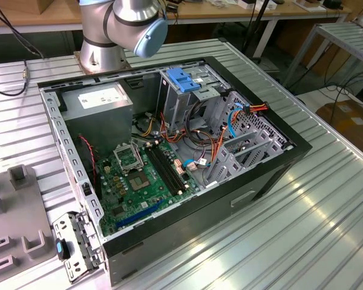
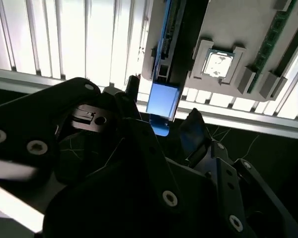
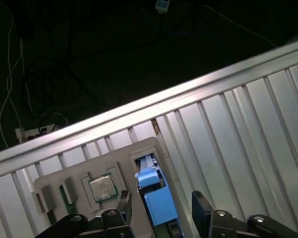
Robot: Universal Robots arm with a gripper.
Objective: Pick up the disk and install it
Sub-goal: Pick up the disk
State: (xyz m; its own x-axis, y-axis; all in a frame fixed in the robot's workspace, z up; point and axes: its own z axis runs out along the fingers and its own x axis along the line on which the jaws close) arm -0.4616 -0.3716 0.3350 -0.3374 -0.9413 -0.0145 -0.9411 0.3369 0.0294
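Note:
The disk [image 3: 158, 198] stands on edge in a slot of a pale grey holder [image 3: 139, 148], and its bright blue carrier end faces the camera. In the second wrist view the disk's blue end [image 2: 163, 101] pokes out of the same holder [image 2: 238, 25]. My gripper [image 3: 161, 210] is open, with one dark finger on each side of the blue end and a small gap on both sides. In the second wrist view the gripper [image 2: 164, 119] hangs just off the carrier's tip, its fingers [image 2: 193, 131] apart.
The holder also carries a processor chip [image 2: 218, 63] and a memory stick [image 2: 274, 32]. It rests on a ribbed metal table [image 3: 238, 124] near the edge. In the exterior view the open computer case [image 1: 272, 175] lies on the table, with a blue-handled drive cage [image 1: 183, 81] and a power supply [image 1: 100, 99].

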